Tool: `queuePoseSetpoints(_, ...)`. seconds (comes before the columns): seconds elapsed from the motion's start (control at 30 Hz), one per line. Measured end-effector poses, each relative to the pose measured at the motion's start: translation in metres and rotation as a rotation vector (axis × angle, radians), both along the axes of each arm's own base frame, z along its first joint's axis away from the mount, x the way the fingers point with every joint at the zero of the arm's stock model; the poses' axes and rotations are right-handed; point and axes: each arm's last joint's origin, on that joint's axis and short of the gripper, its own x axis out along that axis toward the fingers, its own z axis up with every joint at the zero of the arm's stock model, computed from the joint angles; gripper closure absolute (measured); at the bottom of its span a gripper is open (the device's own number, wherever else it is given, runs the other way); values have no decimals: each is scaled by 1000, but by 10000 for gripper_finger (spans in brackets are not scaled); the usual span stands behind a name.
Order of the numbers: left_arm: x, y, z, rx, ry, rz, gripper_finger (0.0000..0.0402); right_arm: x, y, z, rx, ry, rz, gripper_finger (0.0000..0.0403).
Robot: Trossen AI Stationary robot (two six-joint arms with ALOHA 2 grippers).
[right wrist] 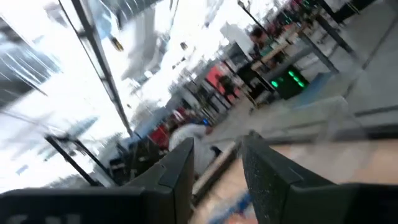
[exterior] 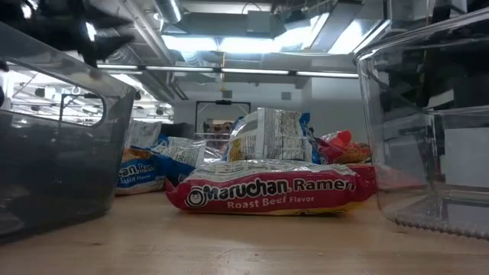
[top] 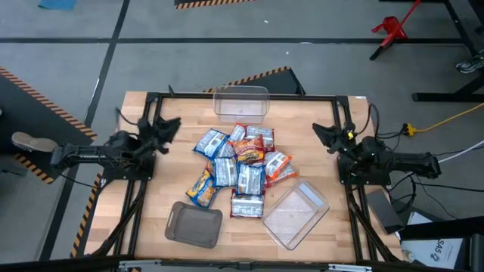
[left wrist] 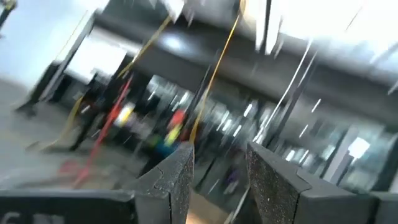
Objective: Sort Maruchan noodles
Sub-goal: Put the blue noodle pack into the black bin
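Note:
The Maruchan noodles (top: 240, 162) lie in a loose heap at the middle of the wooden table, blue, orange and red packets overlapping one another. In the low view a red Roast Beef packet (exterior: 271, 195) lies flat in front, and others lean on the heap behind it. My left gripper (top: 170, 125) (left wrist: 221, 152) hangs at the table's left edge, open, tipped upward, with nothing between its fingers. At the right edge my right gripper (top: 321, 132) (right wrist: 217, 143) is also open and holds nothing. Both stand well away from the packets.
One clear tub (top: 240, 102) stands at the far middle and another (top: 296, 215) at the near right. A grey tray (top: 194, 224) sits at the near left. Bare wood (top: 170, 170) lies between the heap and each arm.

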Motion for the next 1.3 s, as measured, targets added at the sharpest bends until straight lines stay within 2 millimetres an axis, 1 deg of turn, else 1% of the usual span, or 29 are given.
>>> queuePoseSetpoints(0.13, -12, -1, 16, 12, -212, -6, 260, 1, 0, 6, -5, -56, 0, 281)
queuePoseSetpoints(0.2, -17, -1, 21, 19, -285, -4, 260, 3, 0, 9, -6, -64, 1, 281)
queuePoseSetpoints(0.27, -21, -1, 24, 15, -340, 29, 260, 5, 0, 17, -9, -48, 0, 281)
queuePoseSetpoints(0.33, -25, 0, 26, -17, -375, 85, 260, 8, 0, 31, -44, -30, -5, 280)
queuePoseSetpoints(0.47, -28, 3, 31, -104, -405, 168, 260, 23, 0, 70, -165, 73, 12, 264)
queuePoseSetpoints(0.53, -27, 3, 34, -125, -393, 167, 261, 35, 0, 91, -218, 173, 34, 249)
queuePoseSetpoints(0.63, -21, 3, 42, -128, -312, 119, 261, 57, 1, 116, -273, 350, 107, 219)
queuePoseSetpoints(0.7, -16, 2, 50, -142, -224, 59, 261, 76, 1, 125, -272, 482, 174, 194)
queuePoseSetpoints(0.77, -9, 1, 56, -156, -86, 2, 261, 95, 2, 131, -262, 592, 250, 166)
queuePoseSetpoints(0.83, -2, 0, 64, -148, 62, -49, 260, 116, 2, 129, -243, 709, 334, 136)
queuePoseSetpoints(0.9, 5, -1, 71, -135, 183, -110, 257, 138, 3, 126, -226, 780, 412, 107)
queuePoseSetpoints(0.97, 12, -2, 76, -125, 281, -168, 248, 160, 4, 118, -228, 842, 510, 83)
queuePoseSetpoints(1.03, 19, -3, 81, -105, 334, -218, 235, 182, 4, 106, -240, 891, 595, 67)
queuePoseSetpoints(1.1, 25, -4, 83, -87, 380, -257, 220, 202, 5, 92, -253, 943, 657, 60)
queuePoseSetpoints(1.17, 32, -5, 80, -79, 419, -292, 203, 221, 6, 77, -246, 977, 738, 60)
queuePoseSetpoints(1.3, 38, -5, 75, -80, 478, -330, 174, 250, 7, 43, -196, 1056, 857, 67)
